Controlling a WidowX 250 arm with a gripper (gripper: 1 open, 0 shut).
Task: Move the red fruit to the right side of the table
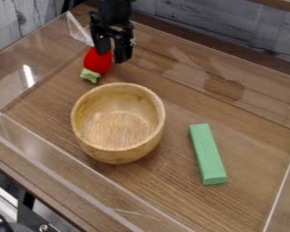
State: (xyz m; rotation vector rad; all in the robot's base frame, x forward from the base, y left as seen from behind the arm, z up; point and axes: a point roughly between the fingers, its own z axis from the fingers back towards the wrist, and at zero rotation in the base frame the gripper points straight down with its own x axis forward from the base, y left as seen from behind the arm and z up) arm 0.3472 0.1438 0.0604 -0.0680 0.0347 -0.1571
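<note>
Your claw (111, 50) points straight down at the far left of the table (250, 113), jaws partly open, gripping nothing. The red fruit (97, 63) sits just under and slightly left of the fingertips, partly between them; contact can't be told. It lies on its side, green cap toward the camera. The wooden bowl (117, 120) is near, in front of it. The green block (208, 153) lies well apart, right.

Black arm, seemingly dark fingers (102, 45)
</note>
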